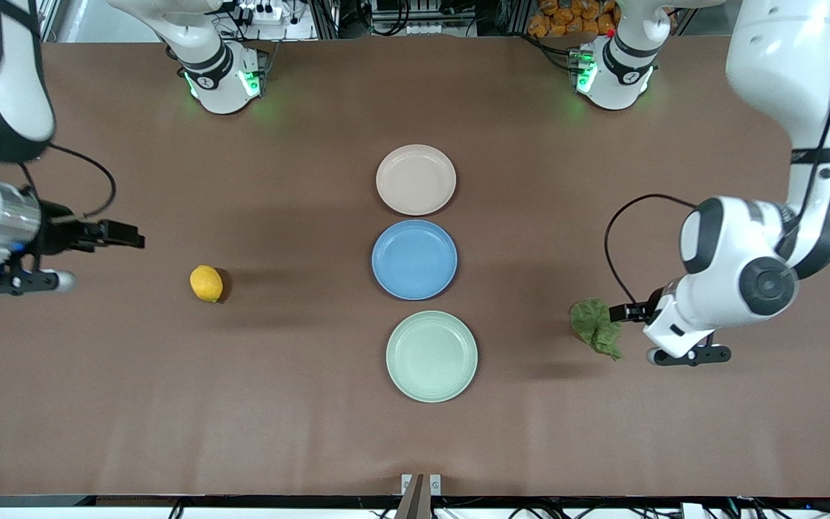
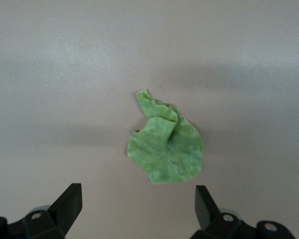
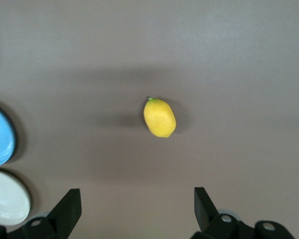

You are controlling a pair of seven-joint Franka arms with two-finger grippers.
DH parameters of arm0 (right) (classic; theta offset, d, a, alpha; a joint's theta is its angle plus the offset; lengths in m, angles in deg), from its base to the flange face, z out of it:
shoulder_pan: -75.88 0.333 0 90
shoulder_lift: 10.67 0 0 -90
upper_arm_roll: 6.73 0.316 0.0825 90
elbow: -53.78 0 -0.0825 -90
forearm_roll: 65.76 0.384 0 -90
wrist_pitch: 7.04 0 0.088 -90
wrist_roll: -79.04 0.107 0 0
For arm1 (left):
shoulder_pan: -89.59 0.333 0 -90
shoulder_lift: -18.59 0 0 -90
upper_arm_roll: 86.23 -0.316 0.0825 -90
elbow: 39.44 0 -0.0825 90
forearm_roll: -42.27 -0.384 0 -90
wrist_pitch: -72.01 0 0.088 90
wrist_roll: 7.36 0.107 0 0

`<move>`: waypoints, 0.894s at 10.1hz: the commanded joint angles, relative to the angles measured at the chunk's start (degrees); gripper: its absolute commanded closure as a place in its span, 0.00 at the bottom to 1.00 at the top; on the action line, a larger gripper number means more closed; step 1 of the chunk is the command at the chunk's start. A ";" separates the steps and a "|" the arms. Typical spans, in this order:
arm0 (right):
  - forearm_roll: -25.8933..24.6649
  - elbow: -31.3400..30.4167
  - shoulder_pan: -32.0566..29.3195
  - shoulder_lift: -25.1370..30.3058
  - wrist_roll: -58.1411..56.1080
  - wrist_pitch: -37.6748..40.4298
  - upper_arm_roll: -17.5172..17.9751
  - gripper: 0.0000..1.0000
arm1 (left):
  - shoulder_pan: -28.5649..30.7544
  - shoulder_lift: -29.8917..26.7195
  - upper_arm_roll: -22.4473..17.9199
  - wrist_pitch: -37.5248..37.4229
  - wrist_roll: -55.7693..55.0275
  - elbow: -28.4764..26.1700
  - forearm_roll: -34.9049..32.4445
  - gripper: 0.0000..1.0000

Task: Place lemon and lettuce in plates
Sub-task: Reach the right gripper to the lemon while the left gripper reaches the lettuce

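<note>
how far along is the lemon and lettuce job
Nothing is placed yet. The lemon and lettuce lie on the table, and the beige-pink plate and mint plate are bare. Right gripper and left gripper hang nearby, jaws open. Both pick-ups remain.

Probably a robotics lab: two arm bases bolted on a brown table, cables and a power strip along its edge, aluminium framing nearby.

Lemon, lettuce outside plates
</note>
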 commanded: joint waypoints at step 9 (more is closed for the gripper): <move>-7.93 -15.79 4.78 -9.09 -7.26 -23.96 0.94 0.00 | -1.46 9.60 -0.33 10.92 -0.89 1.62 -2.57 0.00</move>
